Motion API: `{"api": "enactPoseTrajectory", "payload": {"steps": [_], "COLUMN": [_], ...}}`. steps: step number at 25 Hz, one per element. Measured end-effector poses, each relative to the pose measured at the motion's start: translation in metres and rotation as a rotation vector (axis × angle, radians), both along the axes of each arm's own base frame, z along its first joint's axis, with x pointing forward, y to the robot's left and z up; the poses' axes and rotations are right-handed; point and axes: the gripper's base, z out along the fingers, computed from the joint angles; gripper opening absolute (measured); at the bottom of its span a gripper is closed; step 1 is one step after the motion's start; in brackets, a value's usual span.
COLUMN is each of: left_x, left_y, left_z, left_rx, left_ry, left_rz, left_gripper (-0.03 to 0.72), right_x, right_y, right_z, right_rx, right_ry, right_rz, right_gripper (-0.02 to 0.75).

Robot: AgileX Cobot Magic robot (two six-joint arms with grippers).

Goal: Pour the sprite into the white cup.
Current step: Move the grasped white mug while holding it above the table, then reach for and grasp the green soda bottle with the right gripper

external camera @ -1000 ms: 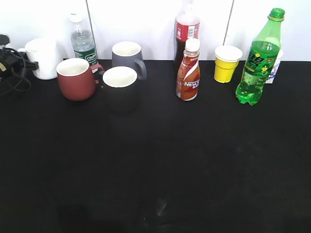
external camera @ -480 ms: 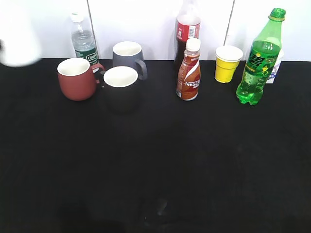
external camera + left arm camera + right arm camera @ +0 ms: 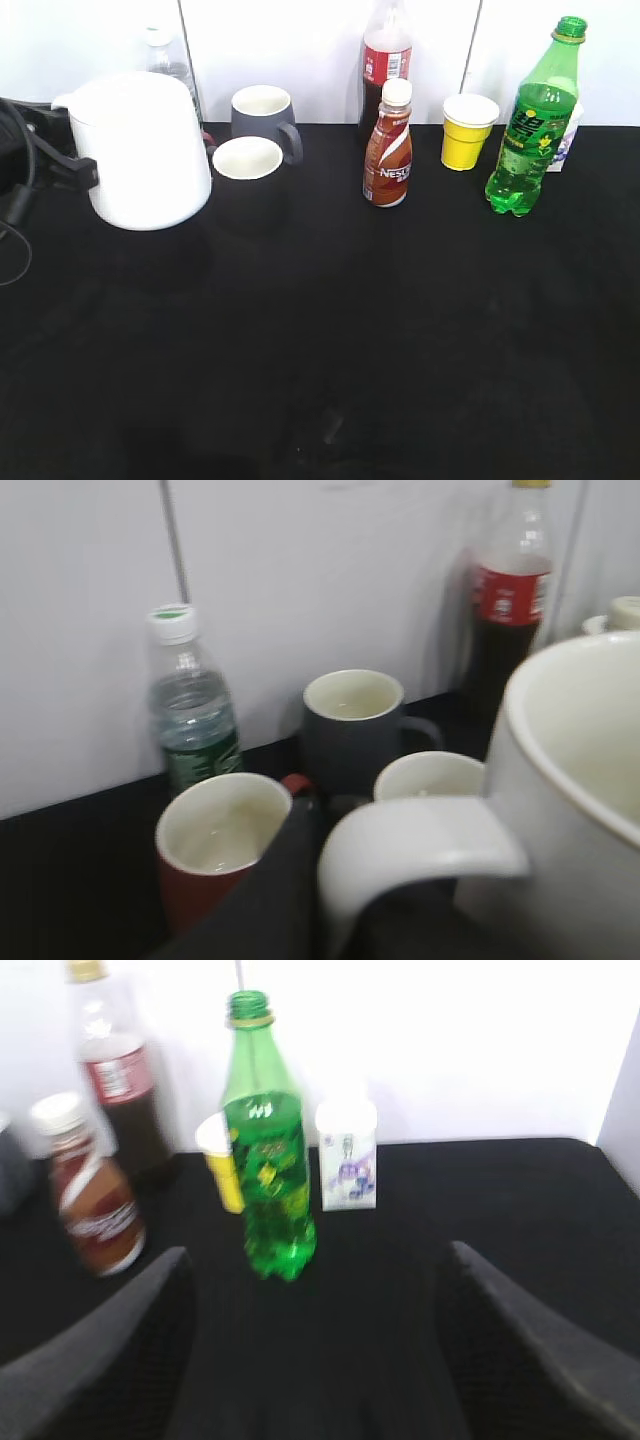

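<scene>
The white cup [image 3: 140,150] is held up off the black table at the left, large in the exterior view. My left gripper [image 3: 70,170] is shut on its loop handle. In the left wrist view the cup [image 3: 580,780] fills the right side, and the left gripper [image 3: 370,920] closes round the handle [image 3: 420,845] with one dark finger [image 3: 270,900] beside it. The sprite [image 3: 530,120] stands upright at the back right. In the right wrist view the sprite [image 3: 265,1170] stands ahead of my right gripper [image 3: 320,1360], which is open, empty and well short of it.
Back row: water bottle [image 3: 165,60], grey mug [image 3: 262,112], black mug [image 3: 247,160], cola bottle [image 3: 385,55], Nescafe bottle [image 3: 388,145], yellow cup [image 3: 467,132], small white carton [image 3: 567,135] behind the sprite. A red mug [image 3: 215,830] stands behind the lifted cup.
The white cup has left its place at the back left of the table. It rose with the left gripper and now hangs further right and nearer the camera, covering the red mug.
</scene>
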Motion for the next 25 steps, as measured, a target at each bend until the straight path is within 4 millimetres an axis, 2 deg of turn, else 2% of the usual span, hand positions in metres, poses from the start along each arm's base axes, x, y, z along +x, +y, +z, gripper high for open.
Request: {"api": "enactPoseTrajectory", "payload": {"steps": [2, 4, 8, 10, 12, 14, 19, 23, 25], "left_x": [0.000, 0.000, 0.005, 0.006, 0.008, 0.008, 0.008, 0.008, 0.008], "left_y": [0.000, -0.001, -0.002, -0.002, -0.003, -0.003, -0.003, -0.004, -0.004], "left_z": [0.000, -0.001, -0.014, -0.019, -0.023, -0.024, -0.023, -0.022, -0.022], "left_rx": [0.000, 0.001, 0.008, 0.008, 0.009, 0.006, 0.003, -0.002, -0.004], "left_ry": [0.000, 0.005, 0.047, 0.062, 0.071, 0.068, 0.063, 0.053, 0.050], "left_rz": [-0.001, -0.002, -0.004, -0.006, -0.010, -0.012, -0.013, -0.016, -0.017], "left_gripper": [0.046, 0.046, 0.046, 0.046, 0.046, 0.046, 0.045, 0.045, 0.045], "right_x": [0.034, 0.060, 0.107, 0.127, 0.149, 0.173, 0.229, 0.254, 0.259], "right_y": [0.001, 0.006, 0.023, 0.029, 0.030, 0.032, 0.037, 0.040, 0.042], "right_z": [-0.020, -0.038, -0.096, -0.129, -0.151, -0.161, -0.164, -0.179, -0.187], "right_rx": [-0.027, -0.048, -0.018, -0.018, -0.016, -0.014, -0.009, -0.013, -0.023], "right_ry": [-0.005, -0.092, -0.011, 0.061, 0.093, 0.071, -0.036, -0.022, -0.019], "right_rz": [-0.002, 0.051, 0.130, 0.146, 0.133, 0.124, 0.120, 0.120, 0.144], "right_gripper": [0.557, 0.557, 0.566, 0.652, 0.672, 0.672, 0.671, 0.638, 0.568]}}
